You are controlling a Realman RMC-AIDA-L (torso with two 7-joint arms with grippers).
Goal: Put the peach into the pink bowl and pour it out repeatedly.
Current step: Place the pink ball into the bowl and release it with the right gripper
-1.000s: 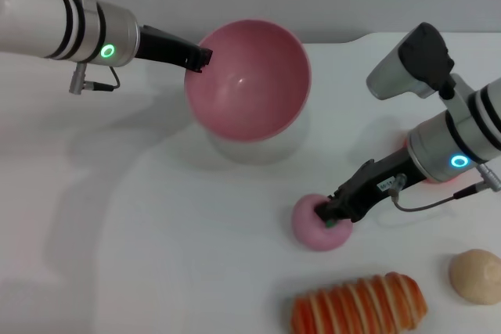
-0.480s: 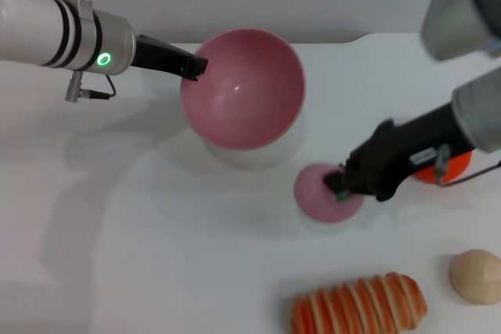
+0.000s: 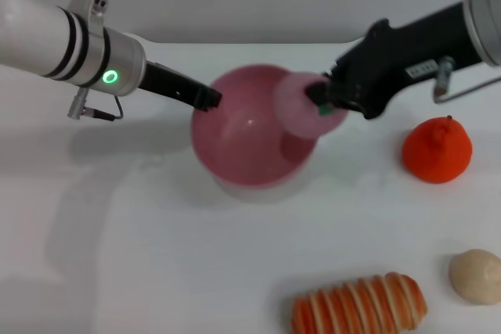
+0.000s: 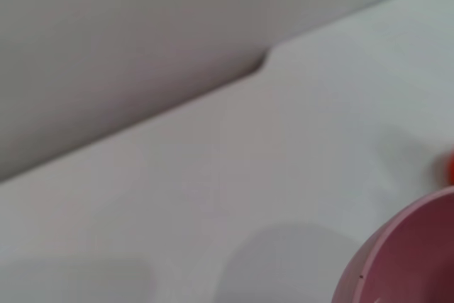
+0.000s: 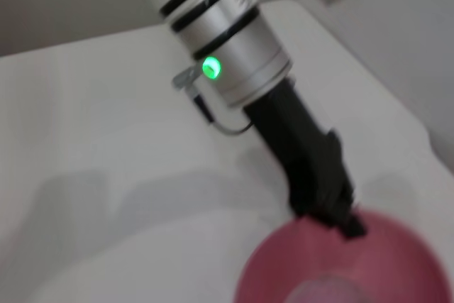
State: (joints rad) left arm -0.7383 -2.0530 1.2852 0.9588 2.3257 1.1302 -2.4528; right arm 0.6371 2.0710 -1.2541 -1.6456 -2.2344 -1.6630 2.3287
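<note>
counter: the white counter [image 3: 156,256] carries everything not held in a hand; its far edge runs along the grey wall.
bowl: the glossy, deep, round pink plastic bowl [image 3: 243,142] is held up in the air above the middle of the counter, toward the far edge, upright or close to it, with nothing resting inside; its rim also shows in the left wrist view [image 4: 404,260].
left hand: the left hand [image 3: 207,99] is closed on the bowl's rim on the robot's left side, holding it up; the right wrist view shows the same pinch [image 5: 340,218].
right hand: the right hand [image 3: 319,99] is closed on the peach and holds it over the bowl's right rim.
peach: the small, pale pink, matte round toy peach [image 3: 297,107] is off the counter, above the bowl's opening, not yet let go.
other things: a bright orange round fruit [image 3: 437,150] toward the right edge, a striped orange bread loaf [image 3: 360,307] at the near edge, a beige round lump [image 3: 475,275] by the near right corner.
progress: the carry looks nearly done; release into the bowl and the pour are left.
</note>
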